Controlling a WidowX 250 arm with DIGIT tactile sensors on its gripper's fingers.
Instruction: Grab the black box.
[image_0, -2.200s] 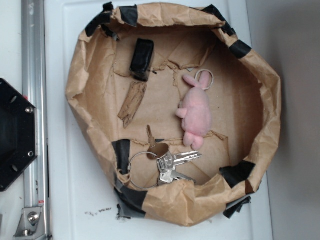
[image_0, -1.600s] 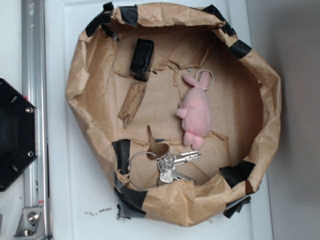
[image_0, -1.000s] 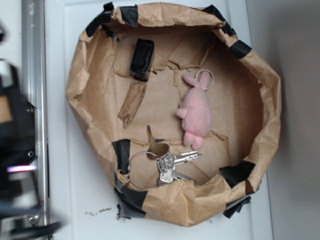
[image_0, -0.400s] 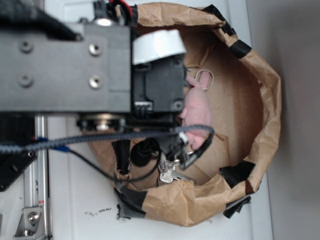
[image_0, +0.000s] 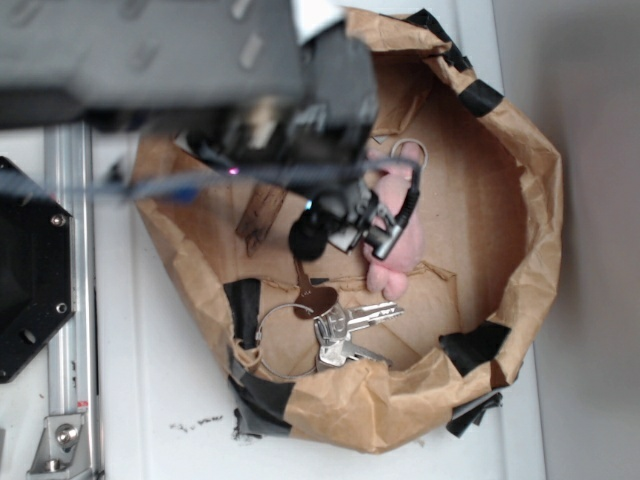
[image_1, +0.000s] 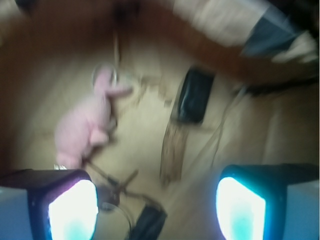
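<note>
Gripper (image_1: 157, 200) wide open, nothing between pads (image_1: 72, 207). Box (image_1: 192, 95) on paper floor, wrist view upper centre, above and slightly right of gap; long axis near vertical in frame, roughly square to jaw line. Hidden under arm in exterior view. Bunny (image_1: 87, 125) well left.

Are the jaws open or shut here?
Open: in the wrist view the gripper has its two pads far apart, nothing between them, the black box ahead.

Arm (image_0: 150, 50) blurred, hides black box exterior; wrist view motion-smeared.
</note>
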